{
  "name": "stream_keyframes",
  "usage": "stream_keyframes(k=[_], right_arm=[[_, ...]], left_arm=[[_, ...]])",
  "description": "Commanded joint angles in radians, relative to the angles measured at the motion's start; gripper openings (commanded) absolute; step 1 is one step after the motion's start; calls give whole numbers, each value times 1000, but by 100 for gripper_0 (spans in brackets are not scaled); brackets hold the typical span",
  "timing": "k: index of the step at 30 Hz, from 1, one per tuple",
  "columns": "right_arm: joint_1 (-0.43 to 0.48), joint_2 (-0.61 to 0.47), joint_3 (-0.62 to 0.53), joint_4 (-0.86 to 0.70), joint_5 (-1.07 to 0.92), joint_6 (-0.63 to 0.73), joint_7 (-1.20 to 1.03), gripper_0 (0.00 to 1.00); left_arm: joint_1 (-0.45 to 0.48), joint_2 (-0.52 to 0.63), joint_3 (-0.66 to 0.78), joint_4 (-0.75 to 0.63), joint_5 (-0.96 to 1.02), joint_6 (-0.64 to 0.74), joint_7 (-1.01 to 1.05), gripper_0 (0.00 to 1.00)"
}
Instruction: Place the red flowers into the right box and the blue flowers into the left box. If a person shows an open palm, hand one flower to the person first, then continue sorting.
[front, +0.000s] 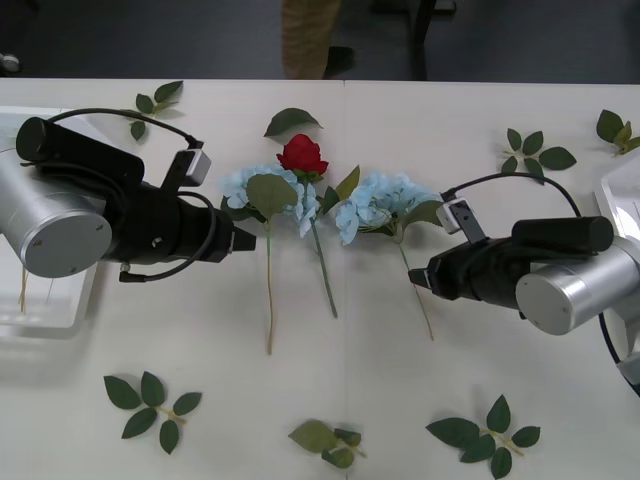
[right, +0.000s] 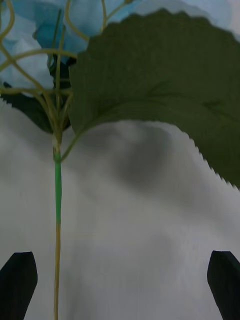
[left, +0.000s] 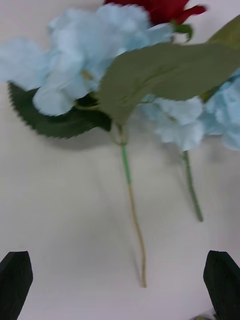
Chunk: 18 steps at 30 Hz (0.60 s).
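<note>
**Q:** Jaws first, what are both doing right now?

**Me:** Both spread wide, nothing between them. Going by the front cam, I'll use the red flower at table center as my landmark. My left gripper sits just left of it and a bit nearer me, tip close to the stem of the left blue flower. My right gripper is off to the rose's right, tip touching or nearly touching the stem of the right blue flower; can't tell which. Those two blue clusters flank the rose, heads touching or overlapping its stem area. Left box is far left of the rose, mostly behind my left arm; right box is just an edge at far right. Loose leaf sprigs are scattered around the table. Tan trousers of a person stand beyond the far table edge, behind the rose.

**Q:** Right wrist cam?

**Me:** Black fingertips wide apart in the corners, empty. The blue flower's stem runs close to one finger, broad leaf ahead.

**Q:** Left wrist?

**Me:** Same deal, fingers wide and holding nothing. Blue flower lies ahead, its stem between the fingers' lines but short of them, rose peeking behind.
</note>
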Motion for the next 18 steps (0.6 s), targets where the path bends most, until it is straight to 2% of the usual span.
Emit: stream_keyframes(k=[1,5,7,8,10,11,13,14,15,18], right_arm=[[-109,55,57,90,16,-62,13,99],[-150,80,68,138,28,-73,16,99],[-164,92,68,155,34,-81,17,84],[-167,97,69,156,38,-84,17,80],[-175,106,69,158,44,-90,16,58],[-175,108,68,158,45,-90,14,51],[-178,108,72,158,48,-96,13,15],[-178,108,72,158,48,-96,14,7],[-178,108,72,158,50,-96,16,0],[-176,105,74,158,50,-96,19,0]], left_arm=[[-80,-56,15,-11,-123,188,252,100],[-108,-107,15,0,-190,327,387,100],[-129,-136,15,25,-192,390,468,100],[-136,-142,15,32,-193,406,488,100],[-155,-174,12,65,-206,459,563,100],[-162,-182,9,72,-213,470,581,100],[-188,-210,-23,103,-249,505,658,100],[-194,-216,-34,109,-259,510,672,100],[-205,-224,-52,120,-276,513,695,100],[-248,-254,-129,174,-316,512,792,100]])
